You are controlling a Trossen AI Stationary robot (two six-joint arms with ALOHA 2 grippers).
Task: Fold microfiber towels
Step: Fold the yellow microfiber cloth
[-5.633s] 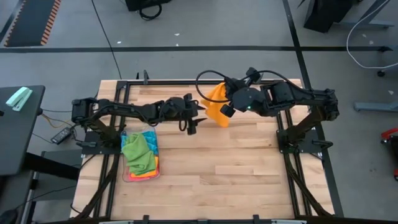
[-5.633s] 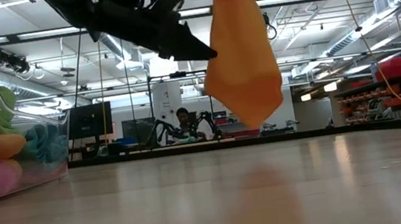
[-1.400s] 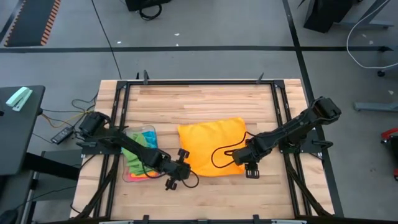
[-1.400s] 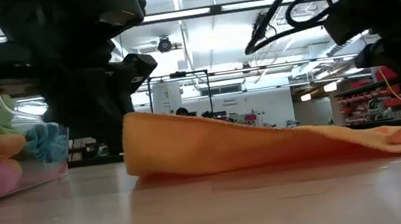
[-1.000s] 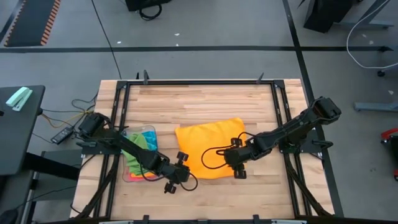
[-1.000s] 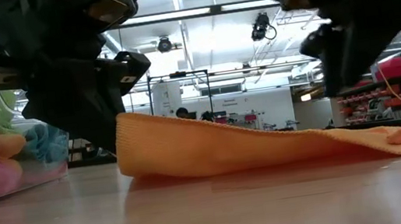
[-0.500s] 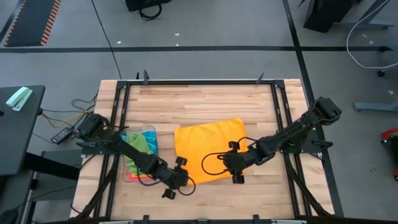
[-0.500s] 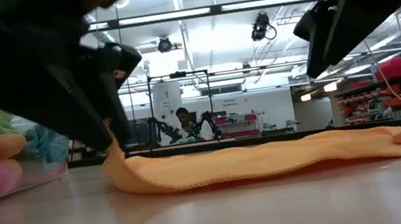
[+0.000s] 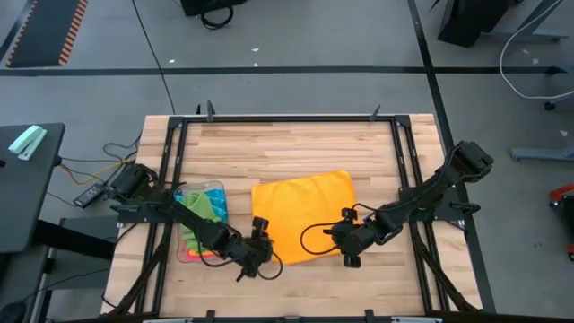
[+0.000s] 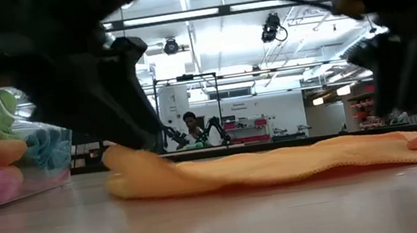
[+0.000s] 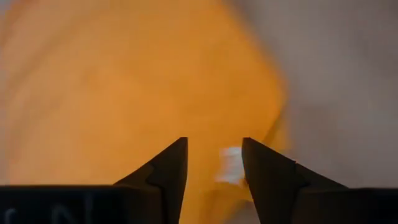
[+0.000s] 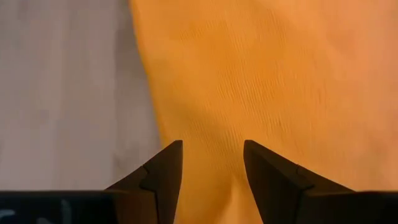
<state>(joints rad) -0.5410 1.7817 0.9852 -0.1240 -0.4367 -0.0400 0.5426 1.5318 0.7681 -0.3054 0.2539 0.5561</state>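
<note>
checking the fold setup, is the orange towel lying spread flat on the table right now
Yes, the orange towel lies spread on the table, not hanging from either arm.

**Around the work surface**

A wooden table [image 9: 296, 148] carries a black metal frame [image 9: 287, 117]. A clear plastic tray [image 10: 45, 176] sits on its left part. Grey floor [image 9: 296, 36] surrounds it, crossed by a dark line. Far behind, a person [image 10: 190, 127] sits under ceiling lights [image 10: 186, 15].

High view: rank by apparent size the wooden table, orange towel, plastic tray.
1. wooden table
2. orange towel
3. plastic tray, partly hidden under the left arm, but clearly smaller than the towel.
</note>
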